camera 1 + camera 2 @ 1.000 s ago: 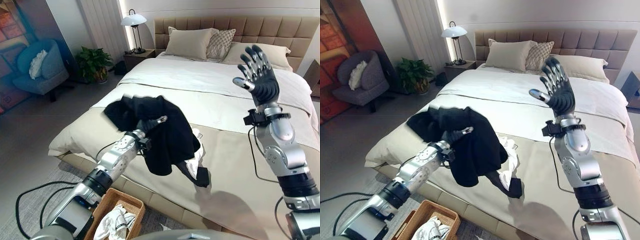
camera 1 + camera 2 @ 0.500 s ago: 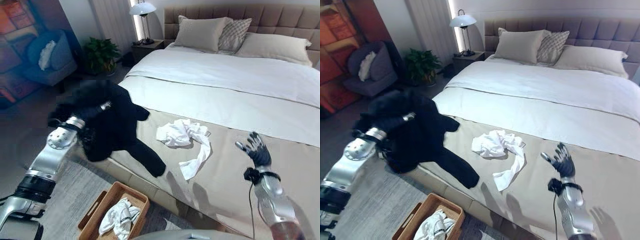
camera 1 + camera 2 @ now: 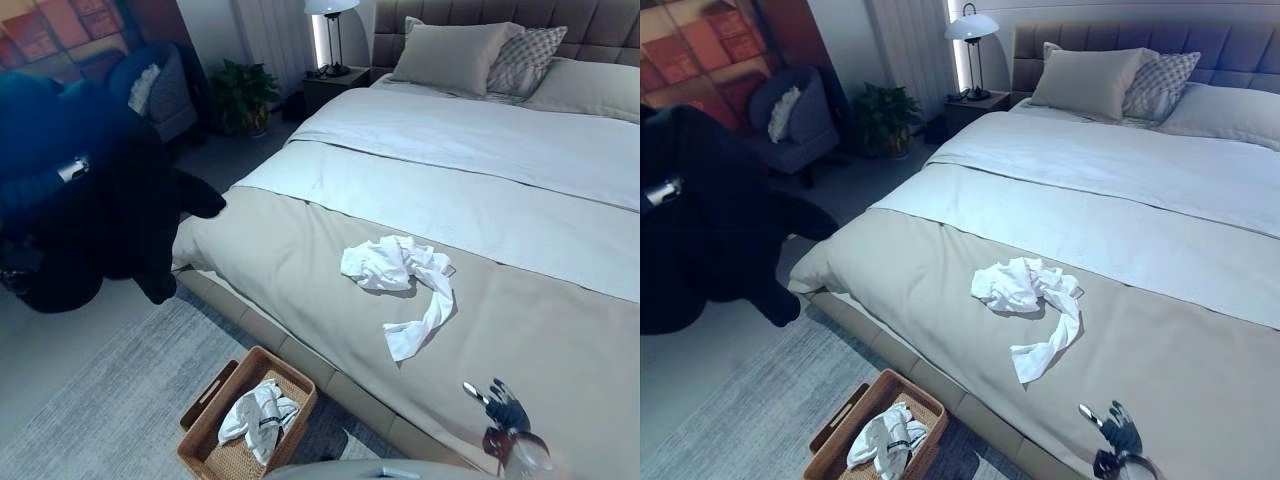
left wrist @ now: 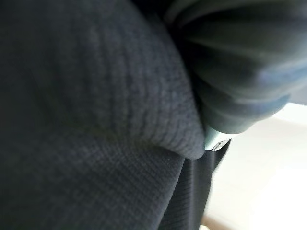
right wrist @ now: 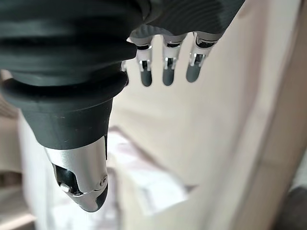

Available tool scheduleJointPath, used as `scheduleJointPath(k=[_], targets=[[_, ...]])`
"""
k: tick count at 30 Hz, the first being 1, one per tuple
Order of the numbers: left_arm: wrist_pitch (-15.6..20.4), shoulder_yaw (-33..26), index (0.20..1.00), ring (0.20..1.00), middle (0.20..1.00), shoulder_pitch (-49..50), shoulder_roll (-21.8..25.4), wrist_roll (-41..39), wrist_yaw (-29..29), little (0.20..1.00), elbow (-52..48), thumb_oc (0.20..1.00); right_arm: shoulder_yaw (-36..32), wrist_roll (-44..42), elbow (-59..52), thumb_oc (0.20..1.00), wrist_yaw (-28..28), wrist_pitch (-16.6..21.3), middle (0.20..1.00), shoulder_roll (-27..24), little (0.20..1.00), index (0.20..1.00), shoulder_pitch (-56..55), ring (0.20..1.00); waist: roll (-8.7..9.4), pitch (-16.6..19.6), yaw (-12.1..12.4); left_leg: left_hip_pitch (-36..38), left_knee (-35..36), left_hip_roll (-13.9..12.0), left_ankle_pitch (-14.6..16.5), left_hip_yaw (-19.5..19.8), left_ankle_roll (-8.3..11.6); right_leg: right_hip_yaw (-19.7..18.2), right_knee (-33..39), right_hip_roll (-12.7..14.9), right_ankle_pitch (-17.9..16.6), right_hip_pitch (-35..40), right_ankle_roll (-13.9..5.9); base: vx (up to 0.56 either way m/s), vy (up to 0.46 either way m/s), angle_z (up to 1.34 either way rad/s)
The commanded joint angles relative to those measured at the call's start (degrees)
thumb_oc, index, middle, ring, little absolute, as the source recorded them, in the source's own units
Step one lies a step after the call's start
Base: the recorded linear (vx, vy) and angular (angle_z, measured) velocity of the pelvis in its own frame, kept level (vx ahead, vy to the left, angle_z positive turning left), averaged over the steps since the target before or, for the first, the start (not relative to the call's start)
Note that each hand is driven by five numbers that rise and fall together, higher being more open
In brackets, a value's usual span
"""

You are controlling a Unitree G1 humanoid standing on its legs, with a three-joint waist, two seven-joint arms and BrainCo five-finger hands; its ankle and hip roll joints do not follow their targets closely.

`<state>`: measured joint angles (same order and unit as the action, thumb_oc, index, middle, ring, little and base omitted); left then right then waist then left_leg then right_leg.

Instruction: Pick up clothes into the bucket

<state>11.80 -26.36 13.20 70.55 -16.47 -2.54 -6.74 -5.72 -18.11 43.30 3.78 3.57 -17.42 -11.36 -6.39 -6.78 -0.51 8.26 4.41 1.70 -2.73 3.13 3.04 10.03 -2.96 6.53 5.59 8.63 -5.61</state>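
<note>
Black garment (image 3: 90, 215) shrouds the left hand (image 3: 72, 168), grip unreadable, now swung off the bed (image 3: 300, 250); right hand (image 3: 497, 403) open.

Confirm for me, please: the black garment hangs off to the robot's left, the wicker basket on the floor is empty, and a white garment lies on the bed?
Not quite: the wicker basket is not empty. The left eye view shows a white cloth already in it. The black garment does hang at the robot's left, and the white garment lies on the bed.
</note>
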Motion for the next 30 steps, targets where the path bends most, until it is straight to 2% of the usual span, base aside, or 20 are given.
scheduleJointPath(k=[1,2,5,6,7,9,10,12,14,15,17,18,23,26,27,28,29,30], targets=[[2.2,-5.3,0.200,0.200,0.200,-0.8,2.3,2.2,-1.9,0.200,1.5,0.200,3.8,4.5,1.9,1.000,0.5,1.6,1.000,-2.1,1.000,1.000,4.1,1.000,2.04,-0.4,-1.1,-4.1,-8.1,1.0,5.6,0.2,-0.37,0.2,-2.1,2.8,-3.4,-3.9,-2.41,-0.03,0.014,0.06],[2.3,-5.1,0.200,0.200,0.200,-1.0,2.3,2.3,-1.9,0.200,1.6,0.200,3.7,4.5,2.0,1.000,0.5,1.7,1.000,-2.2,1.000,1.000,4.2,1.000,2.00,-0.5,-1.1,-4.1,-8.1,1.0,5.6,0.2,-0.37,0.2,-2.1,2.8,-3.3,-3.9,-2.42,-0.07,0.029,0.03],[0.9,2.9,0.200,0.200,0.200,-3.0,-3.8,2.7,0.0,0.200,5.4,0.200,5.3,6.8,4.3,1.000,0.8,1.4,1.000,-3.3,1.000,1.000,4.9,1.000,2.09,-3.0,-1.7,-4.9,-9.2,1.2,5.6,0.3,-0.40,-0.2,-3.3,3.0,-3.2,-5.1,-2.27,-0.08,0.029,0.03],[0.7,3.8,0.200,0.200,0.200,-3.1,-5.1,2.2,0.4,0.200,6.0,0.200,5.0,6.5,4.0,1.000,1.0,1.5,1.000,-3.5,1.000,1.000,5.0,1.000,2.12,-3.6,-1.8,-5.3,-9.4,1.3,5.6,0.3,-0.43,-0.4,-3.5,3.0,-3.2,-5.5,-2.21,-0.13,0.043,-0.03],[0.2,5.6,0.200,0.200,0.200,-3.3,-7.3,2.0,0.4,0.200,7.4,0.200,4.8,5.5,2.7,0.947,1.0,1.9,0.947,-3.5,0.947,0.947,5.3,0.947,2.35,-5.2,-2.4,-6.2,-9.9,1.3,5.5,0.1,-0.49,-0.7,-4.2,3.0,-3.4,-6.8,-2.10,-0.20,0.055,-0.09],[-0.9,9.8,0.200,0.200,0.200,-5.4,-11.1,4.5,-0.1,0.200,10.7,0.200,4.7,5.1,2.1,1.000,1.0,2.2,1.000,-4.1,1.000,1.000,5.9,1.000,2.60,-8.1,-3.0,-8.8,-11.4,1.4,5.3,-0.1,-0.66,-1.7,-6.3,3.0,-3.6,-10.1,-1.86,-0.26,0.059,-0.05],[-1.7,11.1,0.200,0.200,0.200,-6.1,-12.9,6.3,-0.7,0.200,13.3,0.200,4.9,5.1,1.4,1.000,1.0,2.3,1.000,-4.5,1.000,1.000,6.3,1.000,2.91,-9.8,-3.2,-10.5,-12.5,1.4,5.2,-0.3,-0.79,-2.0,-7.4,3.0,-3.8,-12.0,-1.72,-0.30,0.044,-0.10],[-2.4,13.8,0.200,0.200,0.200,-8.6,-15.5,9.9,-2.3,0.200,18.1,0.200,5.6,5.5,1.1,1.000,1.1,2.5,1.000,-5.8,1.000,1.000,7.5,1.000,3.95,-12.7,-3.4,-15.0,-15.5,1.3,5.2,-0.8,-1.06,-3.2,-9.8,2.8,-4.3,-16.5,-1.49,-0.29,0.019,-0.21],[-3.4,14.2,0.200,0.200,0.200,-9.1,-18.2,12.5,-3.9,0.200,20.4,0.200,6.4,6.4,-0.5,1.000,0.9,2.4,1.000,-6.7,1.000,1.000,7.6,1.000,5.35,-14.7,-3.5,-19.0,-18.5,0.8,5.4,-1.5,-1.25,-4.1,-11.2,2.7,-4.8,-20.3,-1.36,-0.19,0.004,-0.20],[-3.7,14.6,0.200,0.200,0.200,-10.0,-19.8,13.7,-5.5,0.200,24.9,0.200,7.0,7.4,-0.6,1.000,1.2,2.5,1.000,-7.3,1.000,1.000,7.5,1.000,6.26,-15.9,-3.6,-21.0,-20.5,0.3,6.1,-2.2,-1.33,-4.8,-12.4,2.6,-4.8,-22.3,-1.39,-0.11,0.021,-0.16],[-4.2,15.4,0.200,0.200,0.200,-11.1,-21.5,14.8,-6.8,0.200,26.4,0.200,7.2,7.9,-1.2,1.000,1.5,2.5,1.000,-7.9,1.000,1.000,7.5,1.000,7.26,-17.0,-3.6,-23.6,-22.2,0.0,6.1,-2.5,-1.59,-5.3,-13.2,2.6,-5.0,-24.6,-1.23,-0.09,0.052,-0.26],[-4.3,16.0,0.200,0.200,0.200,-12.9,-22.3,15.1,-8.5,0.200,30.0,0.200,7.5,8.1,-2.0,1.000,1.7,2.7,1.000,-8.2,1.000,1.000,7.5,1.000,7.91,-18.2,-3.9,-25.6,-23.7,-0.1,6.4,-2.8,-1.80,-5.9,-14.6,2.6,-4.9,-26.7,-1.18,-0.12,0.062,-0.26],[-4.6,18.8,0.200,0.200,0.200,-18.8,-23.6,15.6,-14.1,0.200,35.0,0.200,8.3,8.5,-5.2,1.000,4.2,4.0,1.000,-8.7,1.000,1.000,7.5,1.000,10.60,-22.9,-4.4,-33.0,-28.7,-0.4,7.0,-2.6,-2.64,-6.1,-20.5,3.0,-3.9,-33.8,-1.08,-0.12,0.042,-0.15],[-4.8,20.6,0.200,0.200,0.200,-21.6,-23.8,15.7,-16.3,0.200,36.3,0.200,8.2,7.2,-6.0,1.000,5.5,4.8,1.000,-8.5,1.000,1.000,7.5,1.000,11.29,-23.0,-4.8,-37.6,-30.6,0.4,6.9,-1.9,-2.68,-5.6,-22.0,3.9,-3.8,-37.5,-1.02,-0.09,0.019,0.08],[-5.0,21.8,0.200,0.200,0.200,-23.7,-23.6,16.2,-18.5,0.200,37.5,0.200,8.7,6.3,-6.6,1.000,6.4,5.6,1.000,-8.3,1.000,1.000,7.2,1.000,11.89,-23.0,-5.2,-41.7,-32.1,0.7,6.8,-1.3,-2.60,-5.2,-22.7,4.2,-4.1,-40.8,-0.98,-0.06,0.017,0.15],[-5.0,21.9,0.200,0.200,0.200,-23.8,-23.6,16.2,-18.5,0.200,37.6,0.200,8.6,6.3,-6.6,1.000,6.4,5.7,1.000,-8.3,1.000,1.000,7.3,1.000,11.85,-23.0,-5.2,-41.8,-32.2,0.7,6.8,-1.3,-2.60,-5.1,-22.7,4.2,-4.1,-40.9,-0.98,-0.11,0.016,0.21],[-6.3,23.4,0.200,0.200,0.200,-25.5,-22.1,19.8,-21.0,0.200,37.2,0.200,9.9,6.2,-5.5,1.000,7.9,6.1,1.000,-7.8,1.000,1.000,7.8,1.000,12.60,-23.0,-5.3,-45.5,-33.1,0.5,6.6,-1.0,-2.28,-4.8,-22.2,4.2,-4.9,-43.9,-1.06,-0.07,-0.001,0.22],[-6.3,23.6,0.200,0.200,0.200,-25.7,-21.7,20.1,-22.0,0.200,37.1,0.200,10.6,6.0,-5.1,1.000,8.5,6.2,1.000,-7.6,1.000,1.000,8.7,1.000,13.11,-23.0,-5.3,-47.1,-33.7,0.2,6.5,-0.9,-2.28,-5.0,-22.0,3.9,-5.6,-45.5,-1.20,-0.09,-0.011,0.22]])
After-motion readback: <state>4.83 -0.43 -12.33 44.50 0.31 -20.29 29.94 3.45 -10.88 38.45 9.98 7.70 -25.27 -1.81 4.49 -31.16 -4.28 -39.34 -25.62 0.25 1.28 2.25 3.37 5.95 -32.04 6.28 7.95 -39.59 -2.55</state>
